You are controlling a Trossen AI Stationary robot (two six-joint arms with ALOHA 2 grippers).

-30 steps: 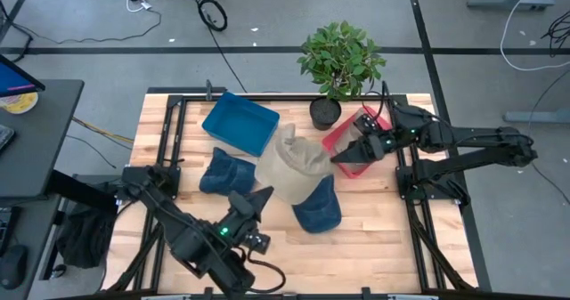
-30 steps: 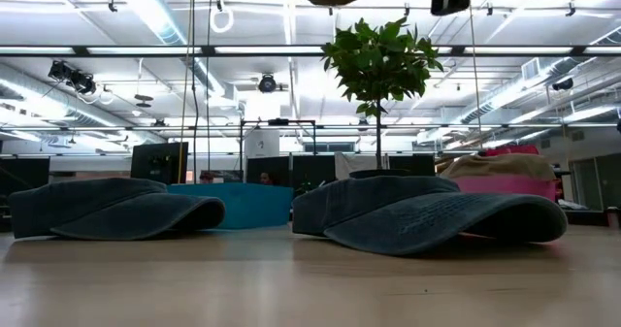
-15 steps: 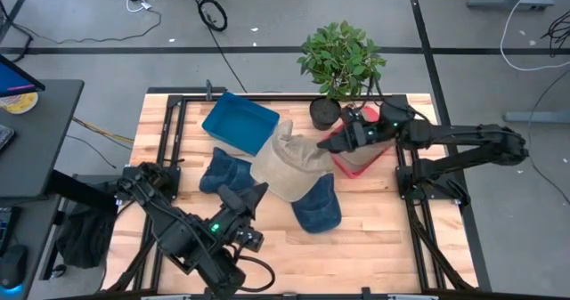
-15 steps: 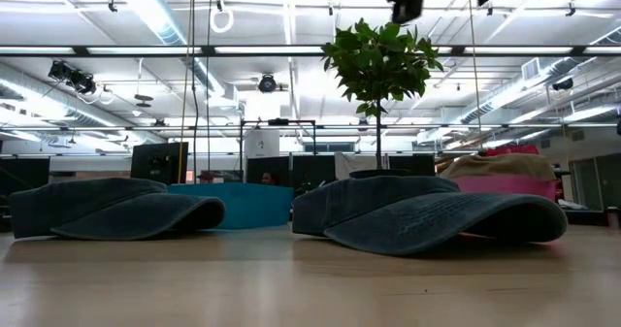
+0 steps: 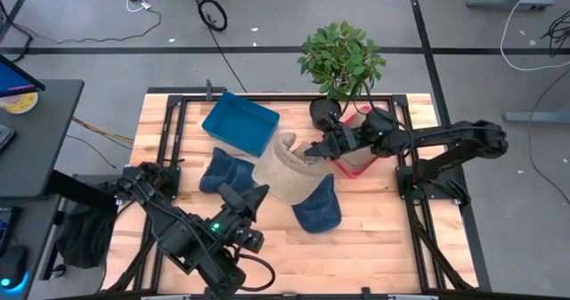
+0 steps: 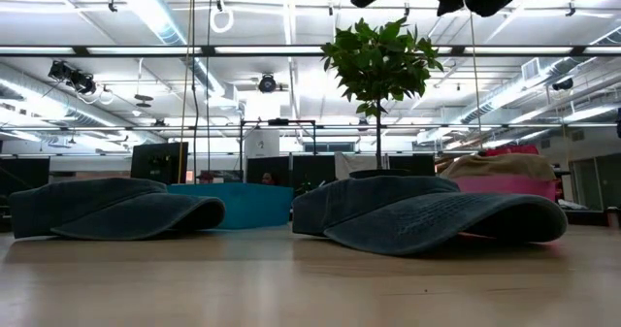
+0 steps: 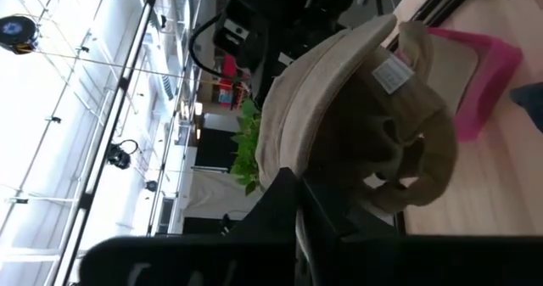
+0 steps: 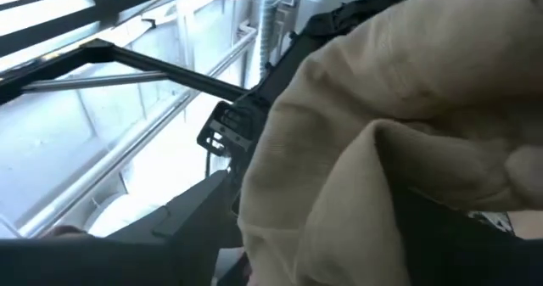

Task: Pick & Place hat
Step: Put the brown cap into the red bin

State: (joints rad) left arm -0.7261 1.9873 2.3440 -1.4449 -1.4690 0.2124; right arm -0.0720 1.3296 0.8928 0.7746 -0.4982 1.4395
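A beige hat hangs on its side above the middle of the table, its inside with a white label turned toward my left wrist. My left gripper is shut on it from the near left. My right gripper stands open at the hat's far right side, right against the crown. Two dark blue hats rest on their brims on the wooden table. My left gripper pinches the edge of the beige hat's brim between its two fingers, which lie about level and come from the table's near left. The hat is lifted clear of the table and stands out beyond the fingers. My right gripper is at the crown, but I cannot tell whether it touches the cloth.
A blue bin sits at the far left. At the far right a pink bin holds something beige. Beside it a potted plant stands at the far edge. Black frame rails run along both table sides.
My right gripper has gone from over the pink bin toward the table's left, up to the beige hat's crown, tipping and turning as it went. The hat stays lifted in my left gripper.
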